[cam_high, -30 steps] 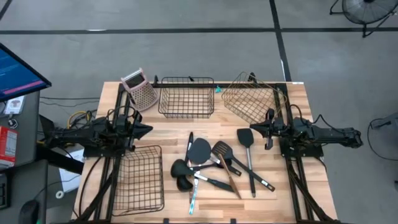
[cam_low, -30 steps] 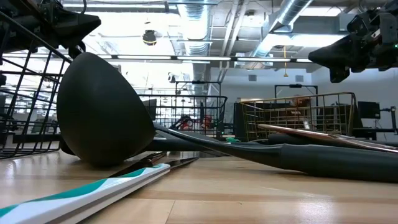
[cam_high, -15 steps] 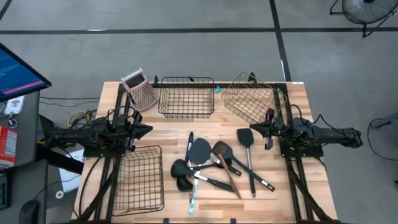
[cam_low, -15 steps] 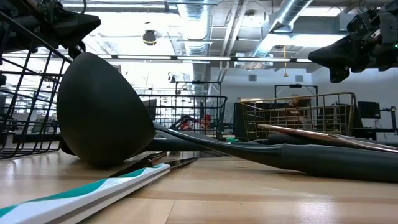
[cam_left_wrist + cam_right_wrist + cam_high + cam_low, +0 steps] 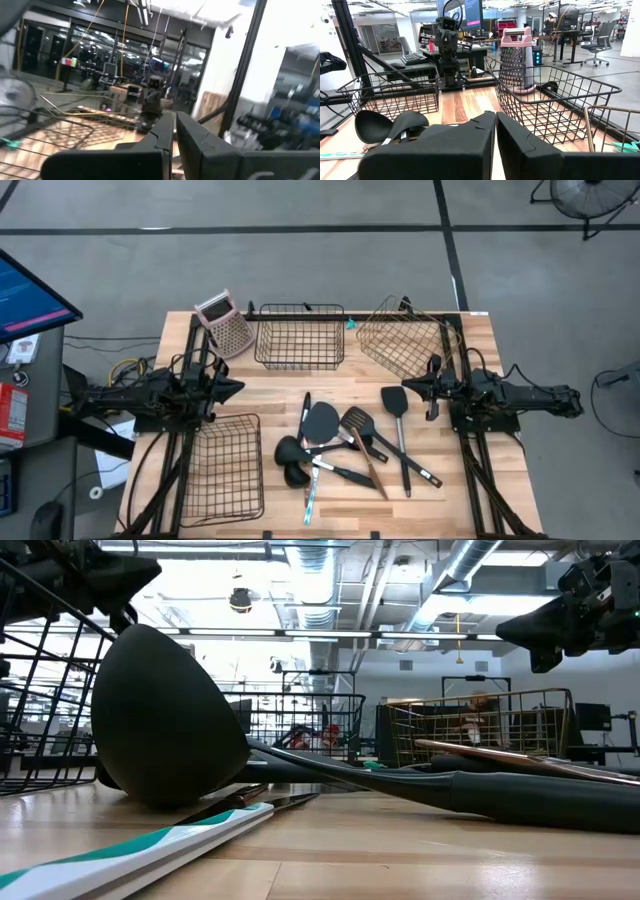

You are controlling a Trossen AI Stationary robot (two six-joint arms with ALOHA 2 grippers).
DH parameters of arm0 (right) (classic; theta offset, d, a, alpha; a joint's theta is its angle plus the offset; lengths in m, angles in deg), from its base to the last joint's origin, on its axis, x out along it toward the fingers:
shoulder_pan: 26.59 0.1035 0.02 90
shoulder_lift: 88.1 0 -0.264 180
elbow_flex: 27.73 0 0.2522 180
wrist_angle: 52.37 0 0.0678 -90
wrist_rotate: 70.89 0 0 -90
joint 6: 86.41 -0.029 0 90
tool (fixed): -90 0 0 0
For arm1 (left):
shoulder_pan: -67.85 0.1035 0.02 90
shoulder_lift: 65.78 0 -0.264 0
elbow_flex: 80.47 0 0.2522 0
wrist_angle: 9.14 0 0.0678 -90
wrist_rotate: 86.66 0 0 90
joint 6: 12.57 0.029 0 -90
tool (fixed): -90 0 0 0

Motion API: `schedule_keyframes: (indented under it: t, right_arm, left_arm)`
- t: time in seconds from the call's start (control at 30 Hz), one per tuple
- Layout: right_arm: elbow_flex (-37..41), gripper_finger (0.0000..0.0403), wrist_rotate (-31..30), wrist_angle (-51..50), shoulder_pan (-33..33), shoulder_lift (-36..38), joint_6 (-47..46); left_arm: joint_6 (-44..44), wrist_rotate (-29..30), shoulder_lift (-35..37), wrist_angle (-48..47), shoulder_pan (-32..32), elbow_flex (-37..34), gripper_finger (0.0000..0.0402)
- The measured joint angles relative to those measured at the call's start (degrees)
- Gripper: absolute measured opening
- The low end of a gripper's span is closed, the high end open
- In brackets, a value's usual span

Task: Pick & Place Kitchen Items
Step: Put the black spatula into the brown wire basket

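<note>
the utensils [image 5: 345, 450] lie heaped at the worktop's [image 5: 480, 340] middle near the front edge, bare wood around them. the left gripper [image 5: 232, 389] and right gripper [image 5: 410, 388] hover at either side, fingers together, holding nothing. wire baskets [image 5: 300, 335] line the far edge.

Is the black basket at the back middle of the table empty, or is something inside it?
Empty. In the high view only bare table shows through the black basket; the utensils lie in front of it.

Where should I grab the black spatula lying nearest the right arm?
Probably the upper handle of the black spatula, coming straight down with the right claw. It lies flat, blade toward the baskets, and its long straight handle runs clear of the utensil pile near the blade.
</note>
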Motion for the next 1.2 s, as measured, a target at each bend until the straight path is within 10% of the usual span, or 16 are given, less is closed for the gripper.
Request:
schedule_keyframes:
  t: [0.5,0.83,1.2]
  right_arm:
    - [0.10,0.0017,-0.14,3.79,0.44,0.01,-7.59]
    - [-3.08,0.0025,-0.14,24.57,0.55,-0.05,-14.93]
    - [-38.64,0.0039,-4.34,-27.22,0.61,-19.66,-29.31]
  left_arm:
    - [-11.80,1.79,0.00,7.41,0.00,-0.02,0.0008]
    - [-21.45,5.73,-2.62,23.76,0.00,1.89,0.0008]
    - [-24.05,-1.05,-27.11,11.39,-0.08,30.14,0.0001]
